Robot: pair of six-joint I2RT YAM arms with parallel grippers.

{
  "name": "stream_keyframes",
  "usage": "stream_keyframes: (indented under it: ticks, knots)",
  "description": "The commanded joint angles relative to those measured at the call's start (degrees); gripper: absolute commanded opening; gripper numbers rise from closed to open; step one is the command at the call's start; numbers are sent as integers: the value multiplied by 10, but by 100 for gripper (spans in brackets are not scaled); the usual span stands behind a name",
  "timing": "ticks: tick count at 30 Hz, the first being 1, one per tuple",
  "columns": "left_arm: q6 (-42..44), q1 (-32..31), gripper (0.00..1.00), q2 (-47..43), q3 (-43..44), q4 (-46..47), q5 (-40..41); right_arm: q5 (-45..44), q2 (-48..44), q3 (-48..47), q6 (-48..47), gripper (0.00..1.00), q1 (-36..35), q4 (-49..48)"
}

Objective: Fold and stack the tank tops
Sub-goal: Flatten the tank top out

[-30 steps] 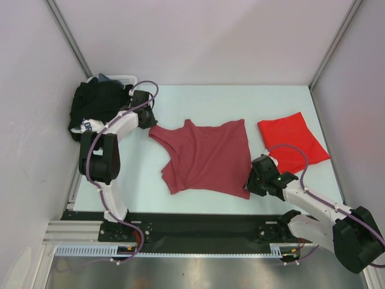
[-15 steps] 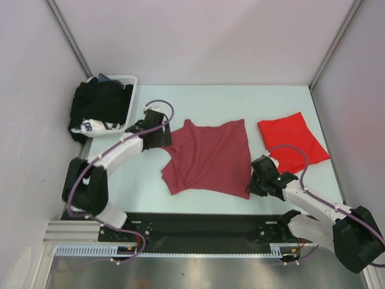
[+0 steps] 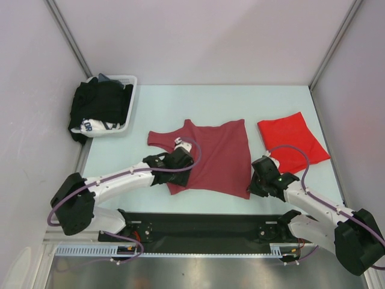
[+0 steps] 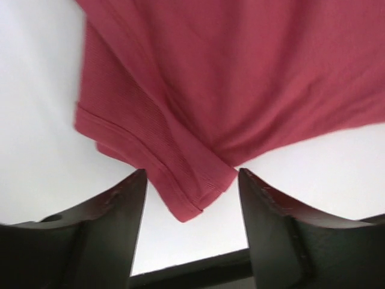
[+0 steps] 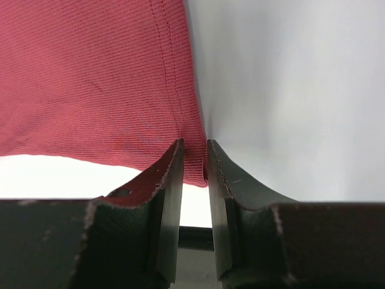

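Reads as about half done: finds bright red tank top (image 3: 293, 141) folded into a flat square at the right side of the bench (image 3: 180, 102), apart from maroon tank top (image 3: 210, 158), spread open mid-bench and not yet folded. Leaves folding the maroon one and stacking the pair. Shows right pincer (image 5: 194, 144) slightly open over the near right corner of the maroon top; shows left pincer (image 4: 191, 174) released, jaws wide and straddling the near left corner without pinching it. Notes white basket (image 3: 126, 77) at the far left corner holding black garments (image 3: 99, 102) and a white cloth with dark lettering (image 3: 90, 125), heaped over the rim; holds no tank top as far as visible
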State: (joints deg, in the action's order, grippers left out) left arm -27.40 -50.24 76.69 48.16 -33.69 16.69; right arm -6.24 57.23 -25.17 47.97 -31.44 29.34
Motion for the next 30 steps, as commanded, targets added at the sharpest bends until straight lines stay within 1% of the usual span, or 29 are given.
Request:
stream_keyframes:
  ticks: [1,2,3,6,8,10,13,14,15,16,17,18,19,20,21,22,23,24,25,27,28,30]
  knots:
    - [-17,-34,65,40,10,0,6,-10,-4,-14,-1,27,-4,1]
    - [-17,-37,59,50,17,-4,8,-10,-5,-14,-1,27,-4,2]
    - [-19,-40,57,59,19,-5,7,-9,-5,-13,-1,27,-5,3]
    - [-17,-47,57,88,25,0,-4,-5,-6,-5,-1,28,-6,4]
    - [-18,-46,56,96,24,2,-7,-8,1,-1,0,31,-7,3]
    - [-21,-45,52,105,25,2,3,-11,9,4,2,33,-7,-1]
    - [-31,-37,34,104,24,-1,14,-17,23,6,2,31,-8,-5]
    - [-33,-33,23,100,20,5,12,-17,24,6,3,29,-8,-8]
    - [-33,-28,19,86,17,10,7,-17,26,7,2,23,-10,-14]
    - [-33,-12,14,76,12,16,-9,-17,27,10,3,20,-9,-16]
    - [-32,0,1,63,-2,35,-21,-17,28,10,2,15,-9,-18]
    - [-31,14,0,32,-11,49,-34,-18,27,12,2,5,-10,-20]
    - [-31,53,1,13,-39,83,-70,-19,28,13,4,0,-9,-20]
    - [-33,78,0,-7,-56,102,-93,-20,28,13,5,0,-9,-21]
    - [-34,105,0,-49,-73,121,-124,-19,27,13,5,0,-10,-20]
    - [-36,163,0,-71,-106,137,-149,-20,26,13,5,0,-9,-18]
    - [-38,190,0,-93,-119,164,-191,-18,24,12,5,0,-9,-16]
    - [-47,216,0,-131,-132,172,-204,-17,23,12,3,0,-10,-11]
    - [-50,267,0,-149,-150,180,-214,-17,15,11,2,0,-10,-9]
    - [-64,315,0,-193,-166,200,-238,-21,7,11,3,0,-11,3]
    - [-70,363,0,-203,-177,203,-245,-21,1,12,4,0,-11,5]
    - [-86,410,1,-230,-189,219,-255,-23,-4,12,5,0,-11,11]
